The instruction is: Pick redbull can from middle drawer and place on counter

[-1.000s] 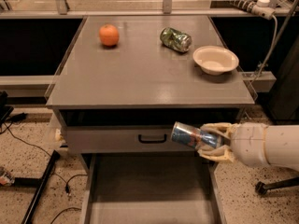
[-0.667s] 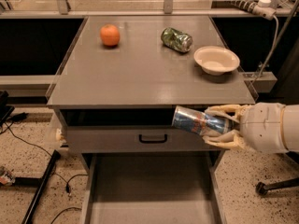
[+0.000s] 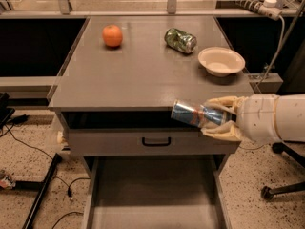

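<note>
My gripper [image 3: 220, 117] comes in from the right and is shut on the redbull can [image 3: 193, 114], a slim blue-and-silver can held on its side. The can hangs at the front edge of the counter [image 3: 143, 75], near its right front corner, level with the rim. The middle drawer [image 3: 152, 194] stands pulled open below, its flat grey floor bare where visible. The white arm [image 3: 276, 118] reaches off to the right.
On the counter lie an orange [image 3: 112, 35] at the back left, a green-and-silver can [image 3: 180, 40] on its side at the back, and a cream bowl [image 3: 221, 60] at the right. A closed drawer front with a black handle [image 3: 156, 141] sits above the open drawer.
My gripper has risen with the can from in front of the upper drawer front to the level of the counter's front edge.
</note>
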{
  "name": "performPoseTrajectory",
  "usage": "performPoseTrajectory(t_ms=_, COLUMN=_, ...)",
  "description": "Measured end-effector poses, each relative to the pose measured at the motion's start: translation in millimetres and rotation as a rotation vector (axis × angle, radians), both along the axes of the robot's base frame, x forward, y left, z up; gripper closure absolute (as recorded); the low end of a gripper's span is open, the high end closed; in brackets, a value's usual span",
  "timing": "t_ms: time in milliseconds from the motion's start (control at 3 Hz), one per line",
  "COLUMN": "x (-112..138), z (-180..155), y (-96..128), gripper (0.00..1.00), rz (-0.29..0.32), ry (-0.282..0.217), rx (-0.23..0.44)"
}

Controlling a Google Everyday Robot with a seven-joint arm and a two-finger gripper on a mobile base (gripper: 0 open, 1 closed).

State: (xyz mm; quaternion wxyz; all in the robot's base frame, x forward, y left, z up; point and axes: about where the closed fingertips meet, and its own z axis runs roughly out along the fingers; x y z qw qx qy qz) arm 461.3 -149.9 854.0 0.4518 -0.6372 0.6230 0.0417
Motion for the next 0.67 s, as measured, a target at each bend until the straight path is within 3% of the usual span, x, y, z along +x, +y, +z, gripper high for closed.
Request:
performPoseTrajectory(t_ms=333, x=44, z=12, y=12, gripper=1.0, rz=-0.004, ry=-0.008, rx=-0.032)
performPoseTrajectory(t_ms=667, x=91, z=22, y=47, gripper=1.0, rz=0.052, ry=0.0, rx=-0.019)
